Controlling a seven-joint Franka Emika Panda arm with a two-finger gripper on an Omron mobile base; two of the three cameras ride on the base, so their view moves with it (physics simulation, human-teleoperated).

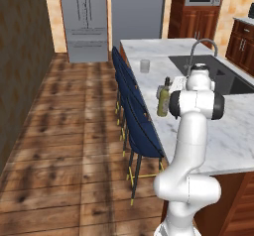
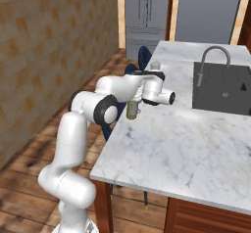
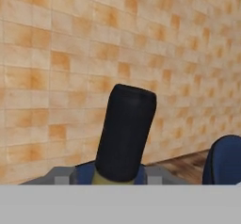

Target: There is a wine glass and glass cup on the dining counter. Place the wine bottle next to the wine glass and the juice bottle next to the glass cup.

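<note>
The wine bottle (image 1: 162, 101) stands upright on the dining counter (image 1: 233, 136), near its edge above the blue stools (image 1: 141, 126). The gripper (image 1: 168, 87) is open around the upper part of this bottle, at the neck. In the hand view the dark top of the bottle (image 3: 126, 132) rises close before the camera, with a brick wall (image 3: 70, 53) behind it. The glass cup (image 1: 144, 66) stands farther along the same edge, well apart from the bottle. The dark sink (image 2: 223, 87) with its curved tap (image 2: 212, 60) lies on the other side of the arm.
</note>
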